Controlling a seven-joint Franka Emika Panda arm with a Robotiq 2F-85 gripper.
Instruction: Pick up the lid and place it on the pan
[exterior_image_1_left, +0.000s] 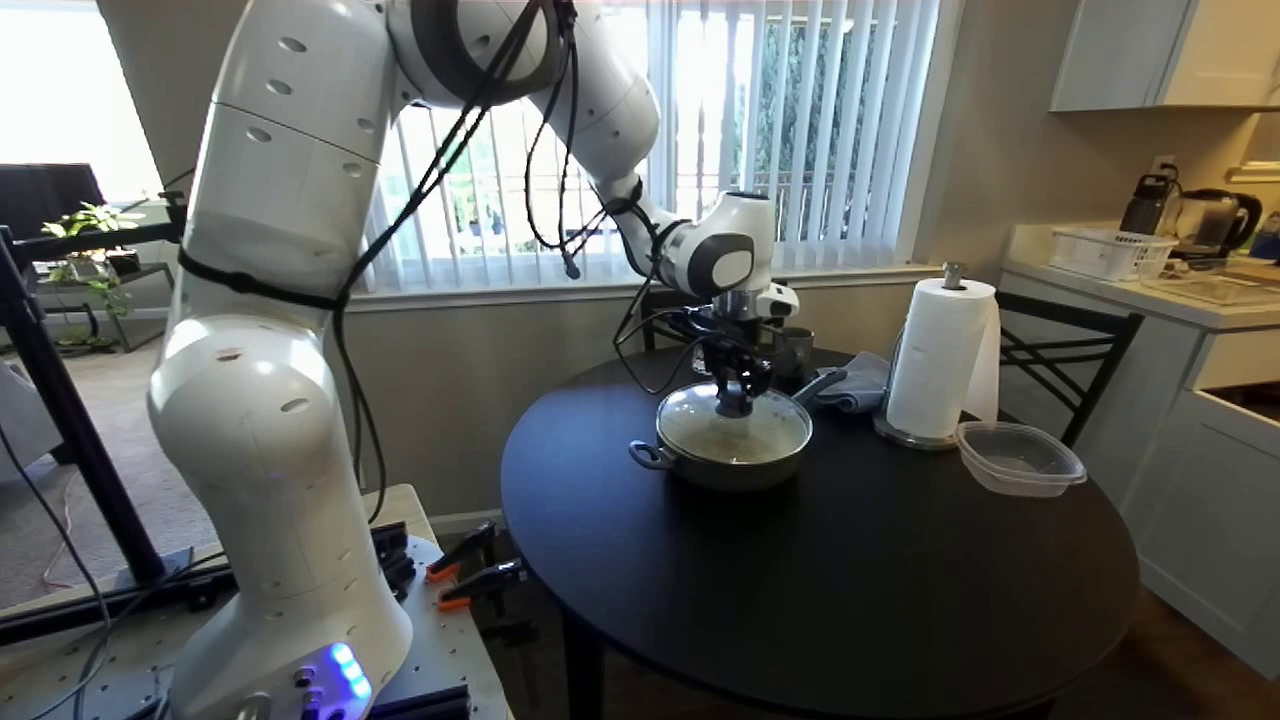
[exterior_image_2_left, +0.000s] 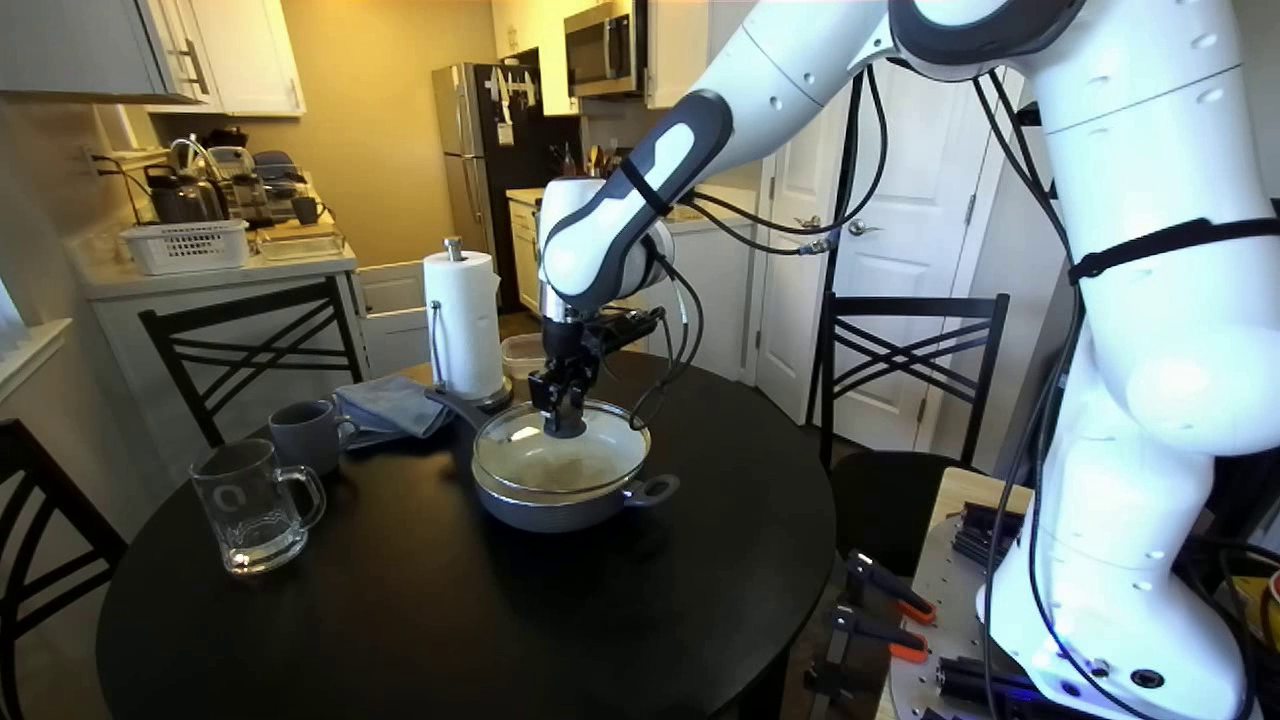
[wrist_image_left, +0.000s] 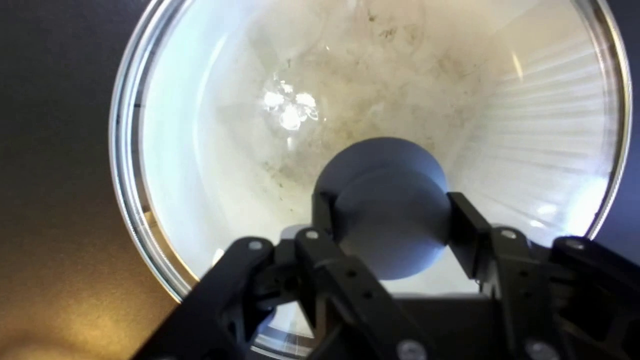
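Observation:
The glass lid (exterior_image_1_left: 690, 425) with a metal rim lies over the pan (exterior_image_1_left: 735, 475) in both exterior views. In an exterior view the lid (exterior_image_2_left: 530, 465) covers most of the pan (exterior_image_2_left: 550, 513), and a thin pale strip shows between their rims at the near side. I cannot tell whether the lid is fully seated or slightly raised. My gripper (exterior_image_1_left: 737, 398) points down at the lid's centre. In the wrist view my gripper (wrist_image_left: 387, 212) has a finger against each side of the dark round knob (wrist_image_left: 385, 160). The pan's cream inside shows through the glass.
The pan's long handle (exterior_image_2_left: 455, 405) points toward a folded cloth (exterior_image_2_left: 395, 405). A paper towel roll (exterior_image_1_left: 940, 360) and a plastic container (exterior_image_1_left: 1020, 460) stand beyond. A glass mug (exterior_image_2_left: 250, 505) and a grey mug (exterior_image_2_left: 308, 435) stand on the dark round table (exterior_image_1_left: 850, 600).

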